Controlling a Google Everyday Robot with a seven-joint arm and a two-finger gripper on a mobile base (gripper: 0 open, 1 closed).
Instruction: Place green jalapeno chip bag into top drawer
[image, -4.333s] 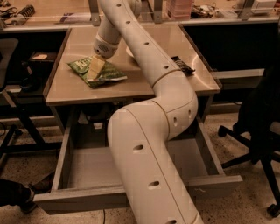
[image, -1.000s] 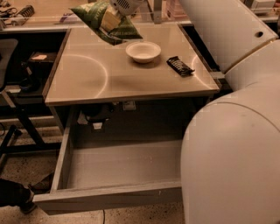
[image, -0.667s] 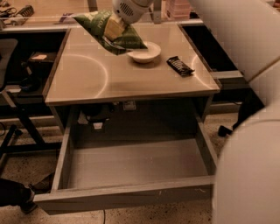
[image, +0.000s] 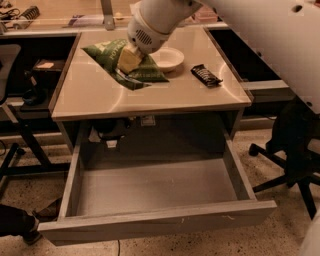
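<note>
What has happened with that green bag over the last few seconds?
The gripper lifted the green bag off the table and has carried it, clamped, toward the front edge, nearer the open drawer. The bowl, black wrapper and drawer have not moved.

Crinkly glossy green jalapeno chip bag (image: 141, 76) in smooth jaws over sheeny desktop (image: 100, 94); matt top drawer (image: 155, 189).

Bag (image: 142, 75), maybe aloft, in end effector (image: 129, 60)
</note>
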